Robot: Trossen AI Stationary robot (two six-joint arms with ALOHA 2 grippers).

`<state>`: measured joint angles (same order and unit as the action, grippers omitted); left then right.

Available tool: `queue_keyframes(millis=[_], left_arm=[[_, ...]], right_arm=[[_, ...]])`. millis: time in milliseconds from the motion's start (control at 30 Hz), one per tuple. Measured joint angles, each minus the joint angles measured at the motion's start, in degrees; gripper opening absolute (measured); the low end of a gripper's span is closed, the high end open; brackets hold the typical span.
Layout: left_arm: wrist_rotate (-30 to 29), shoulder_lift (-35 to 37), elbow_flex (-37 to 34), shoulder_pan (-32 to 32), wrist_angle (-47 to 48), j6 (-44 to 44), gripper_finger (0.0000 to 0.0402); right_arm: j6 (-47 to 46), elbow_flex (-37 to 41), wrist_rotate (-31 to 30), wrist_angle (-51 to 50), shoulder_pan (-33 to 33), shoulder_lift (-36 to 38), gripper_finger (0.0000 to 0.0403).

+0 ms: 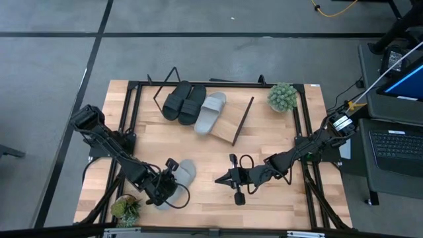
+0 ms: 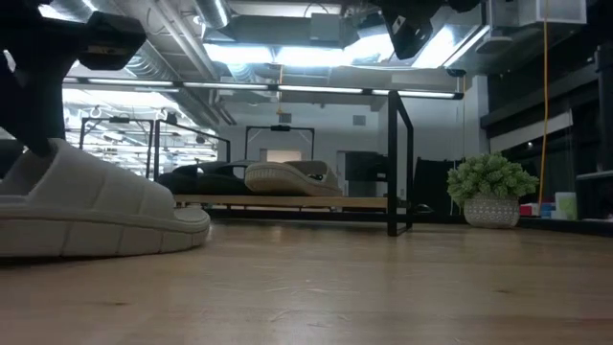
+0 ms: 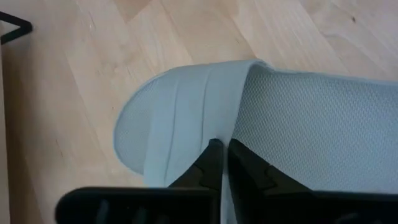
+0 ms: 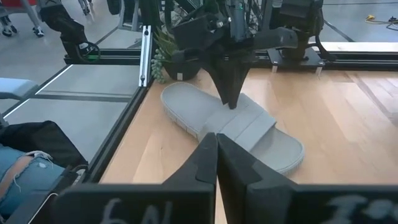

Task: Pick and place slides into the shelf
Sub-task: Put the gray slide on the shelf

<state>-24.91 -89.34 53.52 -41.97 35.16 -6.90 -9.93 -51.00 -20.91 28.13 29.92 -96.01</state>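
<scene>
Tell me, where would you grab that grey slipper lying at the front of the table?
Probably by the broad strap of the grey slide. It arches over the footbed, so one finger can slip under it and one stay outside, coming down from above. The left gripper is already at the strap's edge, fingers nearly together. The right gripper waits beside it.

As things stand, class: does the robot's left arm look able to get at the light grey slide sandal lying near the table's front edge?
Probably yes: the left gripper is already down on that light grey slide sandal, its fingers closed on the strap, with nothing in between.
</scene>
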Motion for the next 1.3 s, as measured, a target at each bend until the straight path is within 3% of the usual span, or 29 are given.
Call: queue_keyframes(millis=[100, 300, 533, 800, 1033, 1300], left_arm=[[-0.54, 0.02, 0.02, -0.02, 0.0, 0.0, 0.0005], [-7.5, 0.32, -0.11, -1.74, 0.61, 2.79, 0.0002], [-10.08, 4.42, -0.01, -1.91, 0.54, 1.53, 0.0001], [-13.0, 7.76, 7.15, -1.14, 3.92, 5.27, 0.0], [-14.65, 7.76, 12.17, 6.4, 5.92, 16.18, 0.0], [-13.28, 7.76, 14.96, 19.76, -0.78, 29.84, 0.0]], right_arm=[[0.06, 0.0, 0.0, -0.29, 0.01, 0.0, 0.0009], [0.45, 0.0, 0.0, -0.73, 0.02, 0.0, 0.0009], [3.79, 0.0, 0.02, -0.71, 0.02, 1.4, 0.0004], [5.57, -0.02, 0.13, -2.84, 1.28, 6.8, 0.0004], [11.05, -0.02, 1.68, -6.57, 3.9, 10.62, 0.0004], [13.48, -0.02, 1.66, -6.99, 4.17, 10.75, 0.0004]])
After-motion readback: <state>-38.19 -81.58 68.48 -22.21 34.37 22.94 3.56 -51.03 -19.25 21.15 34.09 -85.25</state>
